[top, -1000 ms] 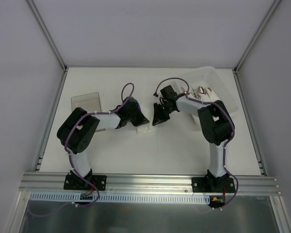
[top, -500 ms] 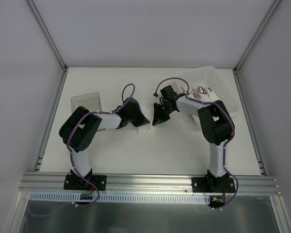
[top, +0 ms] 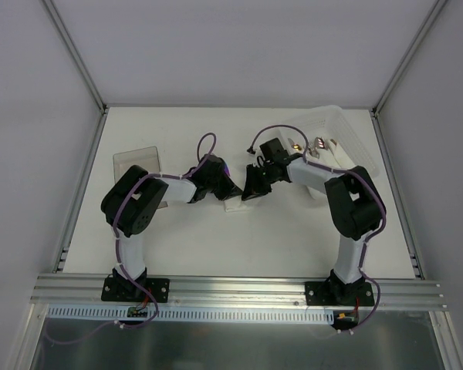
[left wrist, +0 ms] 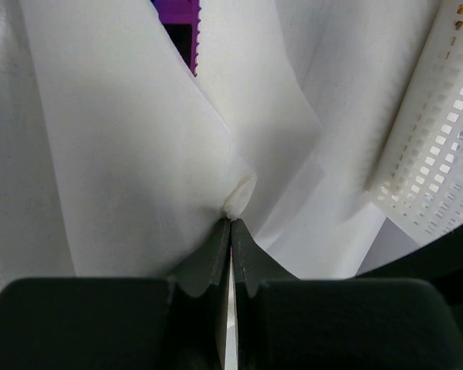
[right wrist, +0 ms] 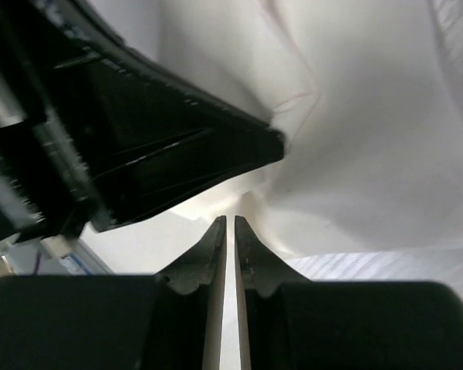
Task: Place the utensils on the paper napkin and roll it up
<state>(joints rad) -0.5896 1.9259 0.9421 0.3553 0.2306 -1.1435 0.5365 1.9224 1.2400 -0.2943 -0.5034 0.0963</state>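
Top external: left fingers (top: 228, 193), right fingers (top: 251, 192) reach inward; tips at napkin (top: 234, 205).

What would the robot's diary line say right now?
left gripper: shut, pinching a napkin fold | right gripper: tips at napkin, facing left gripper, grip unclear | napkin: creased, partly lifted

- The thin white paper napkin (top: 233, 205) lies at the middle of the frame on the pale flat bench (top: 278, 239).
- The left arm's black tool (top: 228, 196) meets the napkin's left side, and the right arm's black tool (top: 251, 193) is at its right.
- A white plastic basket (top: 355, 146) stands at the upper right.
- A clear flat plastic lid (top: 136, 162) lies at the left.
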